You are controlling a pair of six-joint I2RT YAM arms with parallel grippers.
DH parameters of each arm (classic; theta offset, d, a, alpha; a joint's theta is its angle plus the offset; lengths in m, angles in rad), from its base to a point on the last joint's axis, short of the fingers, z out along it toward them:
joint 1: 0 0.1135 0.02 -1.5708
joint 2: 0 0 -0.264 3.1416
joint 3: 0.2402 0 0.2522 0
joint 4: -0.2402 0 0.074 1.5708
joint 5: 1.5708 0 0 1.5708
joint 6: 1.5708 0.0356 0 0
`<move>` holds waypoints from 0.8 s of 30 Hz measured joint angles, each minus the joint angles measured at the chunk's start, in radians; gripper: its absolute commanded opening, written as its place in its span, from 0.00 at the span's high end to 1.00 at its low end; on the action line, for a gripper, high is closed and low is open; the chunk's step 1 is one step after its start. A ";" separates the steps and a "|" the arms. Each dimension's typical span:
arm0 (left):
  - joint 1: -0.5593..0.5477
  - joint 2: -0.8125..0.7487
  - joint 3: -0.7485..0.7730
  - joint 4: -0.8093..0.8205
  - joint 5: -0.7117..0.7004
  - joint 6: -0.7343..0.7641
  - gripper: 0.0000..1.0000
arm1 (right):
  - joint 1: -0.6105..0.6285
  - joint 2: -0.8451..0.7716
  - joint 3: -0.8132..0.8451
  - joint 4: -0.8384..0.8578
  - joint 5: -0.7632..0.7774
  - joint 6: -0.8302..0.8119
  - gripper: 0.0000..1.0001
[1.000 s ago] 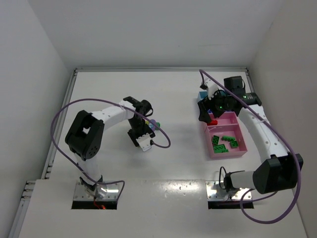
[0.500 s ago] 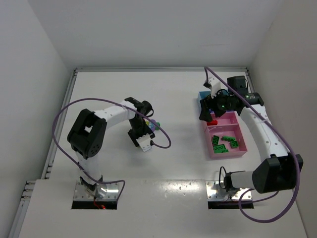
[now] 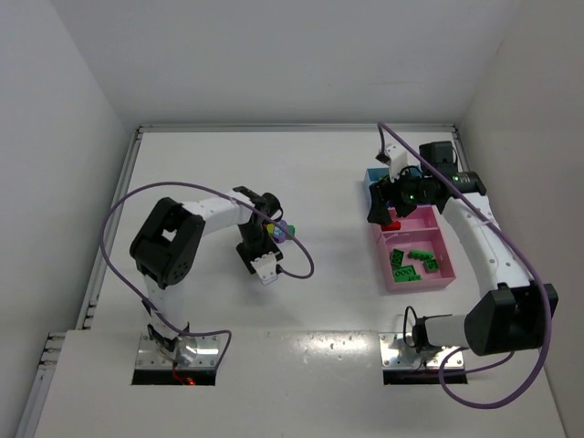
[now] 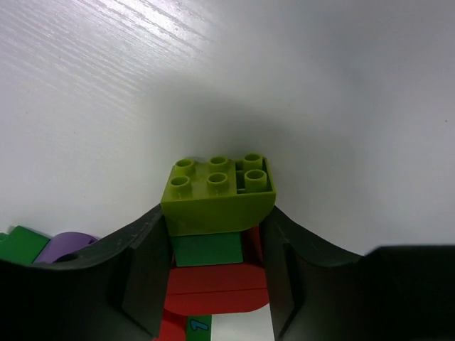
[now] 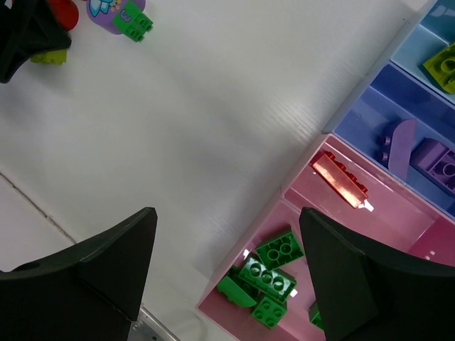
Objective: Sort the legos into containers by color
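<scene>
Left wrist view: the left gripper [image 4: 217,209] is set astride a yellow-green brick [image 4: 217,192] on top of the loose pile near the middle of the table [image 4: 320,85], so that it can be lifted off the green brick [image 4: 217,288] beneath. Whether it is firmly pinched cannot be told. The right gripper [image 5: 224,273] is held spread and empty above the pink tray [image 5: 405,213] at the table's right edge, where green bricks [image 5: 274,270] are already deposited. Against the earlier frame, the left jaws have narrowed and the left elbow has been swung toward the pile.
</scene>
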 measured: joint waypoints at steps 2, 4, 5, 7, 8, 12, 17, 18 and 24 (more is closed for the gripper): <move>0.000 0.003 0.001 0.006 0.002 0.001 0.58 | -0.001 0.000 -0.002 0.000 0.000 0.000 0.19; 0.000 0.004 0.002 0.014 0.008 0.002 0.68 | -0.002 0.000 -0.003 0.000 0.000 0.000 0.19; 0.000 0.004 0.003 0.022 0.013 0.002 0.77 | -0.004 0.000 -0.003 0.000 0.000 0.000 0.19; -0.001 0.004 0.004 0.036 0.027 -0.001 0.84 | -0.006 0.000 -0.005 0.001 -0.002 0.000 0.19; -0.002 0.003 0.006 0.045 0.046 -0.012 0.88 | -0.008 0.000 -0.006 0.000 -0.003 0.000 0.19; -0.019 -0.013 0.026 0.067 0.155 -0.111 0.90 | -0.008 -0.001 -0.010 0.002 -0.017 0.008 0.19; -0.064 -0.097 0.057 0.098 0.330 -0.365 0.91 | -0.007 -0.013 -0.029 -0.003 -0.051 0.020 0.19; -0.071 -0.115 0.061 0.117 0.374 -0.440 0.91 | -0.007 -0.019 -0.031 -0.003 -0.059 0.021 0.19; -0.074 -0.172 0.044 0.317 0.605 -0.945 0.97 | -0.007 -0.058 -0.046 -0.009 -0.121 0.029 0.19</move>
